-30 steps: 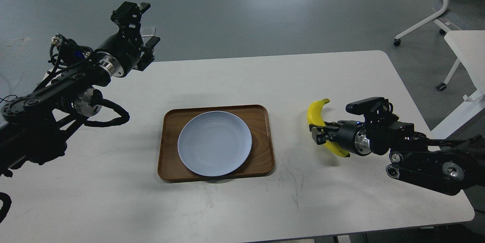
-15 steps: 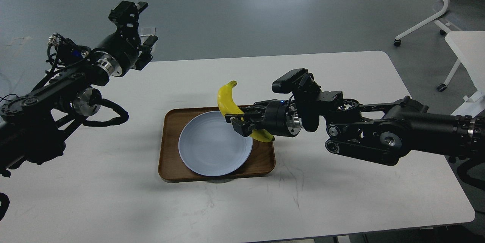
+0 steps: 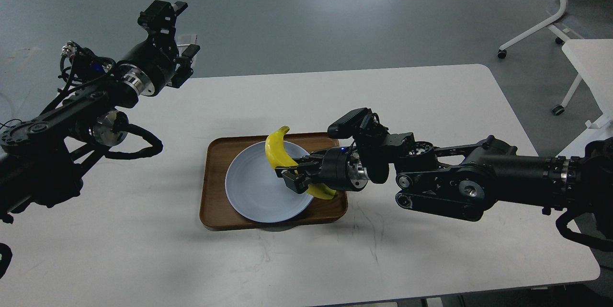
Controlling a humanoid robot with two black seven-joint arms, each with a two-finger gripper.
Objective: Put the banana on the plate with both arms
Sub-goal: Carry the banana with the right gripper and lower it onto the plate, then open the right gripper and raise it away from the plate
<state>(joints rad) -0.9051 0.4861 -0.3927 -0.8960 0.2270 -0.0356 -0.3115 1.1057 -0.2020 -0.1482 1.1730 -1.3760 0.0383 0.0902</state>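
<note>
Your right pincer point(image 3: 292, 178) is pinching the single curved bright yellow banana point(image 3: 277, 150) a little below its middle, fingers pressed against the lower half, and it holds the fruit over the right part of the round, shallow, pale blue-grey plate point(image 3: 254, 187), stem end pointing up and away, the lower tip hanging near the plate's right rim; whether that tip already touches the plate you cannot tell from this view. Expect the banana to handle as a light thing, firm enough to keep its curve in the grip but soft under the skin, so a hard squeeze would likely bruise it, and the smooth peel may let it pivot around a narrow pinch. Judged from its shape, the thick middle is the sound place to take hold, across the short width, as it is held now; the thin stem and the dark tip would give poor purchase. When it is let go it will probably settle onto its curved side and rock a little, so a low release near the plate's middle looks safer than a drop at the rim. Your left pincer point(image 3: 184, 65) hangs high over the far left edge of the white rounded bench point(image 3: 431, 106), well apart from the fruit, with its fingers spread and nothing between them. Count: one banana, one plate, one rectangular brown wooden tray point(image 3: 213, 201) under the plate, one bench, two arms.
</note>
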